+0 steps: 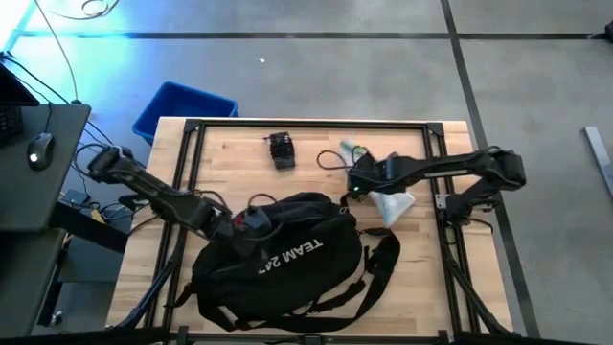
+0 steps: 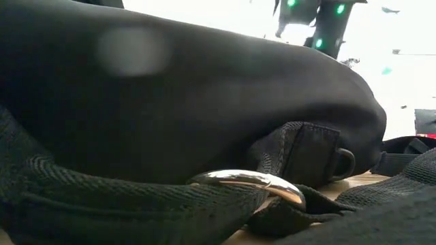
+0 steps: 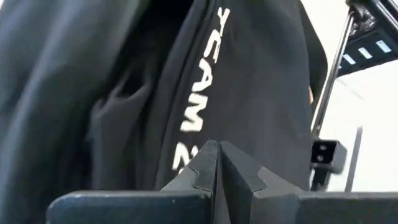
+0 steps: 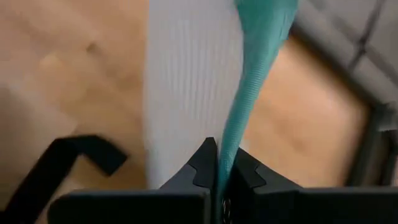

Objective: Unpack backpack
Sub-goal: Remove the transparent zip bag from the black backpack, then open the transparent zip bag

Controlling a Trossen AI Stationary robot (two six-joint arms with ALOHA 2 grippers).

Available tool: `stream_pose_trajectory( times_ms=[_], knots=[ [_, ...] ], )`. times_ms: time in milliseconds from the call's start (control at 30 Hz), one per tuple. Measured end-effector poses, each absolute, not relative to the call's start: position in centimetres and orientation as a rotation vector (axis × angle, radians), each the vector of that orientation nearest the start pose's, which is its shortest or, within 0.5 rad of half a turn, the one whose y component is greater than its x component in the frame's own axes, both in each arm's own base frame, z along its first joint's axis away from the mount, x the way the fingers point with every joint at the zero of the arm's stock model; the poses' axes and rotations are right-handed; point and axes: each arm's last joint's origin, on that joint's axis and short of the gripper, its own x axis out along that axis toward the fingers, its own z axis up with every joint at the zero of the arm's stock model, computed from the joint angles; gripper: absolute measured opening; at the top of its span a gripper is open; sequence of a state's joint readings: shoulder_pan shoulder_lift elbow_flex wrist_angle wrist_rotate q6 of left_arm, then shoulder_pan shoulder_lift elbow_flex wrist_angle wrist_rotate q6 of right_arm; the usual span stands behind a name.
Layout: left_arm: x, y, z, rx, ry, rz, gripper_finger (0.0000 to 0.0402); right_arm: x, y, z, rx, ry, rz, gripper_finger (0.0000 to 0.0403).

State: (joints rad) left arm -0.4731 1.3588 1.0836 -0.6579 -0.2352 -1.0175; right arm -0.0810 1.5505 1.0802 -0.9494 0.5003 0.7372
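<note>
The black backpack (image 1: 287,259) lies on its side on the table's near half, its white "TEAM 247" lettering (image 3: 199,99) facing up. It fills the low view (image 2: 170,102), with a metal strap ring (image 2: 248,182) in front. My left gripper (image 3: 219,163) is shut at the backpack's upper left end (image 1: 251,222). My right gripper (image 4: 217,165) hovers right of the backpack's top (image 1: 357,184). It is shut on a white ribbed plastic pouch with a teal part (image 1: 393,203). My left gripper is shut against the backpack's black fabric (image 3: 155,124); nothing shows between its fingers, and I cannot tell whether it touches the bag. My right gripper pinches the pouch's teal strip (image 4: 239,134) between its two fingers, coming from above. The white ribbed part (image 4: 186,93) spreads beyond the fingers over the wood.
A small black device (image 1: 281,149) lies on the table's far middle. A dark cable lies beside it. The backpack's long straps (image 1: 378,268) trail toward the near right. A blue bin (image 1: 182,107) stands beyond the far left corner.
</note>
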Motion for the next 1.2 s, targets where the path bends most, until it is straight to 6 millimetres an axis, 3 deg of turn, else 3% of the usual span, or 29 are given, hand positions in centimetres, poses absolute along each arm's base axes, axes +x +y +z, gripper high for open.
stream_pose_trajectory(
  times_ms=[133, 333, 467, 567, 700, 900, 1033, 1133, 1200],
  knots=[
    [22.8, -11.3, 29.0, -0.639, 0.863, 0.265, 0.0000, 28.1, -3.6, 21.2, 0.363, 1.147, -0.845, 0.0051],
    [21.2, -10.6, 29.6, -0.618, 0.862, 0.342, 0.0000, 28.0, -1.8, 25.4, 0.364, 1.034, -0.685, 0.0145],
    [21.1, -10.2, 28.9, -0.588, 0.869, 0.388, 0.0000, 28.5, 1.9, 27.8, 0.368, 0.919, -0.408, 0.0186],
    [21.2, -9.8, 28.1, -0.580, 0.898, 0.416, 0.0000, 28.9, 5.5, 28.1, 0.368, 0.908, -0.151, 0.0195],
    [21.0, -9.5, 26.8, -0.584, 0.948, 0.429, 0.0000, 29.1, 10.7, 25.9, 0.384, 1.044, 0.092, 0.0192],
    [20.2, -10.2, 25.5, -0.616, 1.039, 0.397, 0.0000, 28.3, 15.3, 19.8, 0.377, 1.433, 0.121, 0.0168],
    [20.0, -11.6, 26.5, -0.583, 0.954, 0.372, 0.0000, 29.4, 14.6, 15.9, 0.272, 1.522, -0.007, 0.0149],
    [20.3, -12.8, 27.0, -0.625, 0.884, 0.289, 0.0000, 31.8, 12.6, 13.9, 0.333, 1.474, -0.060, 0.0138],
    [20.6, -13.7, 27.5, -0.650, 0.824, 0.214, 0.0000, 34.0, 10.6, 13.6, 0.392, 1.407, -0.077, 0.0133]
  ],
)
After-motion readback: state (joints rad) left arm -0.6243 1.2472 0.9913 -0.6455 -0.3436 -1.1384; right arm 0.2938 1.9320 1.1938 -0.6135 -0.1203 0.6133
